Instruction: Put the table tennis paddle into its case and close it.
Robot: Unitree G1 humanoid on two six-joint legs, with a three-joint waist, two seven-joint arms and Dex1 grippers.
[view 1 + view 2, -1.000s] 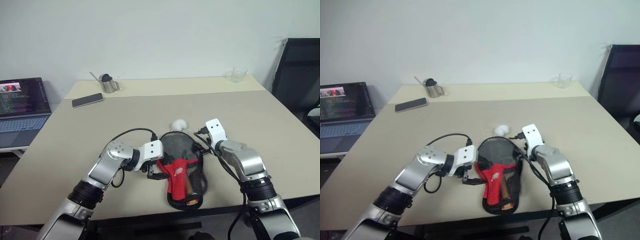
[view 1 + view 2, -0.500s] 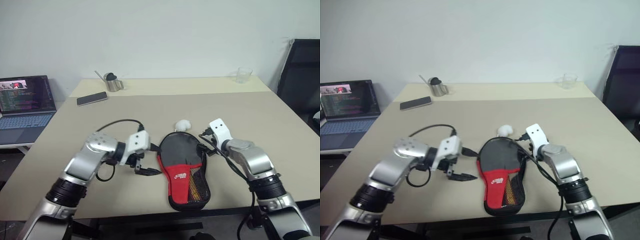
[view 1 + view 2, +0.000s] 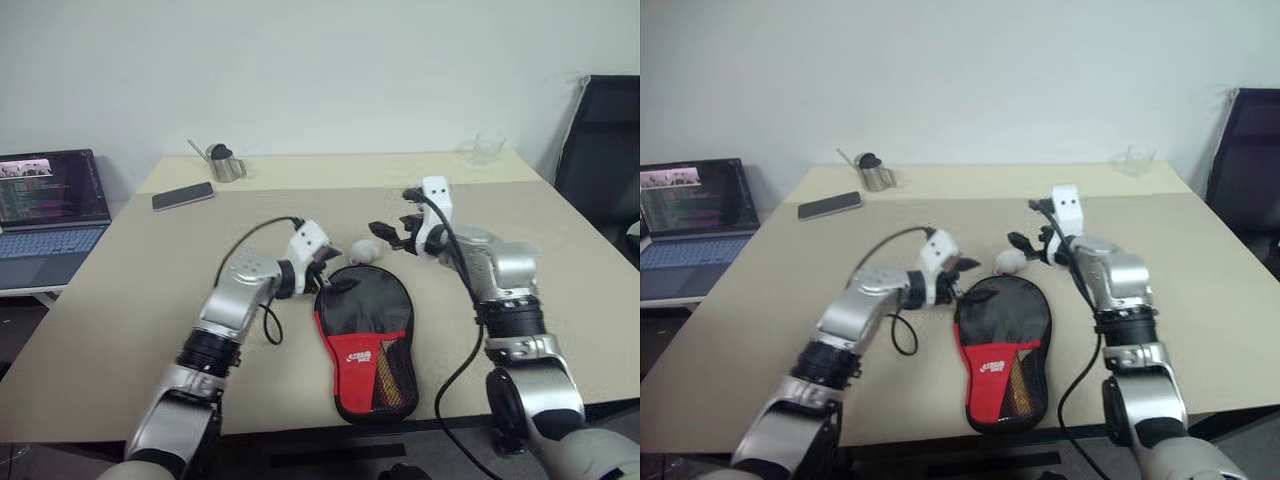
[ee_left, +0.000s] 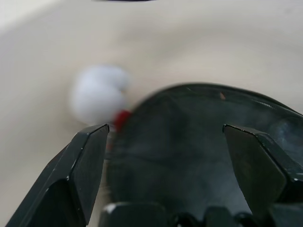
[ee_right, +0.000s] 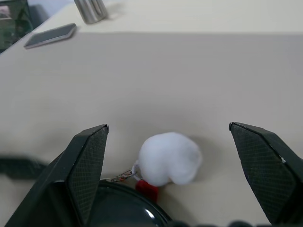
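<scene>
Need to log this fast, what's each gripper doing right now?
Left gripper: open, holding nothing, at the case.
Right gripper: open, empty, above the pom-pom.

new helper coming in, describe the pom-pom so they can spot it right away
Start at the beige table and find the black and red case lying near its front edge. At the case's rounded far end, a small clip ties on the pom-pom. It is the one white, fluffy ball there, unlike the flat phone and the metal cup farther back.
</scene>
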